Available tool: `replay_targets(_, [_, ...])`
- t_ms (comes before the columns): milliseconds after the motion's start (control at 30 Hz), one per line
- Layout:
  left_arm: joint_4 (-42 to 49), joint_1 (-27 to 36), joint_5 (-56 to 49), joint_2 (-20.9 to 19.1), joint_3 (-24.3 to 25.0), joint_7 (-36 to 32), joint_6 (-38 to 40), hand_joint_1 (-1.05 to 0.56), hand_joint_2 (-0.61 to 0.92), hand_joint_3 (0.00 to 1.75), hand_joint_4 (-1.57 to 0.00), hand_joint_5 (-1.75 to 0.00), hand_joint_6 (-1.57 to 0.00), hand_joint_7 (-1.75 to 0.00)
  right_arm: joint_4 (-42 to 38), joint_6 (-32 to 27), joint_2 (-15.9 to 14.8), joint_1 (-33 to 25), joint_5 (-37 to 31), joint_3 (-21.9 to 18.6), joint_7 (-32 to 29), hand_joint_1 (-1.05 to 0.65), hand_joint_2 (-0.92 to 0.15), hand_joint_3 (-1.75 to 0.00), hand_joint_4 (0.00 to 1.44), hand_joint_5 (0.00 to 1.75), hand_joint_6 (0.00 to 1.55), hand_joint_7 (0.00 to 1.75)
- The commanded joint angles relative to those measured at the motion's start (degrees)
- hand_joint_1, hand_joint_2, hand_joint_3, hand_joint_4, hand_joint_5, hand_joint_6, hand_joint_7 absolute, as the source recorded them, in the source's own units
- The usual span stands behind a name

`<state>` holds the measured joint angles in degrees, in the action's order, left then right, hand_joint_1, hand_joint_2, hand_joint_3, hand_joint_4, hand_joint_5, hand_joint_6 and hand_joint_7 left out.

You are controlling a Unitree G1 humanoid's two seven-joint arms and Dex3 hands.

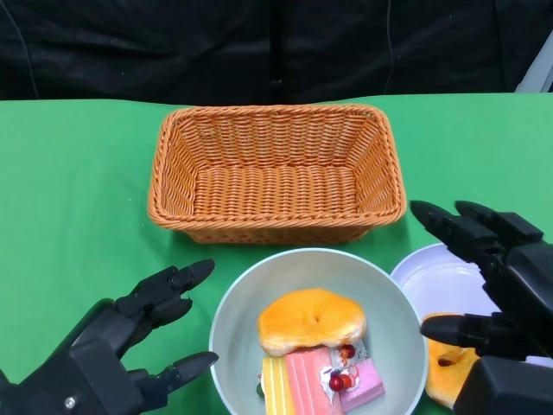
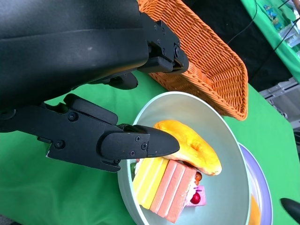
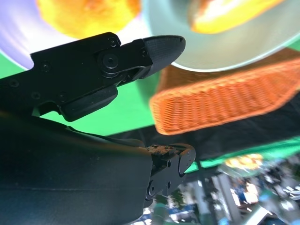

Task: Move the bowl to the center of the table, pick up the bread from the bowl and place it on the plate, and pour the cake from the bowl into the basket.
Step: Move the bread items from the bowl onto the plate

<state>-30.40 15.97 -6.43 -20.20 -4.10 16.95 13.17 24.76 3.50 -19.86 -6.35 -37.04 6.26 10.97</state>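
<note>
Bowl, pale grey-green & round [image 1: 397,311], sat at near centre of green table [image 1: 69,173], just in front of orange wicker basket [image 1: 276,173]. Inside it: golden ring-shaped bread [image 1: 311,320] w/ striped yellow-pink cake slice [image 1: 311,380] lying against bread's near side, touching it. White round plate [image 1: 432,277] lay just right of bowl, w/ a second golden bread piece [image 1: 445,367] on it, partly hidden by right hand.

Left hand [image 1: 130,341] hovered just left of bowl rim, fingers spread, holding nothing. Right hand [image 1: 492,285] hung over plate, fingers apart, also empty as far as head view showed.

Risks, as I judged them:
- Bread & cake touched, so a grab at bread could drag or tip cake; soft cake might get squashed by a stray finger.
- Bowl looked smooth; a one-sided grip on rim could slip while pouring, dumping cake short of basket onto table.
- Bowl, plate & basket sat close together, so right hand reaching across could knock plate or bread on it.
- If bread stayed in during pour, it'd go into basket too.
</note>
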Motion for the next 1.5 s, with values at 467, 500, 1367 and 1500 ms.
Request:
replay_targets(467, [-1.18, 0.77, 0.02, 0.35, 0.13, 0.13, 0.71, -0.56, 0.92, 0.36, -0.17, -0.4, -0.27, -0.01, 6.64, 4.4, 2.98, 0.88, 4.51, 7.35, 1.07, -0.59, -0.91, -0.02, 0.0, 0.94, 0.32, 0.21])
replay_targets(500, [-1.31, 0.81, 0.01, 0.37, 0.14, 0.15, 0.84, -0.56, 0.92, 0.36, -0.17, -0.4, -0.27, -0.01, 6.31, 4.64, 3.05, 1.03, 4.58, 7.76, 1.07, -0.59, -0.9, -0.02, 0.0, 0.95, 0.32, 0.22])
replay_targets(1367, [-1.29, 1.35, -1.04, 1.93, -0.15, -0.79, 1.09, -0.57, 0.92, 0.37, -0.14, -0.5, -0.28, -0.01, -17.25, 7.26, 5.83, 10.14, -2.24, 15.53, -4.88, -0.58, -0.92, -0.04, 0.09, 0.83, 0.3, 0.25])
replay_targets(1500, [-1.38, 1.61, -1.17, 2.1, -0.12, -0.77, 1.11, -0.57, 0.92, 0.37, -0.12, -0.5, -0.28, -0.01, -23.02, 8.74, 6.34, 12.41, -4.12, 16.99, -7.85, -0.55, -0.92, -0.04, 0.13, 0.8, 0.33, 0.23])
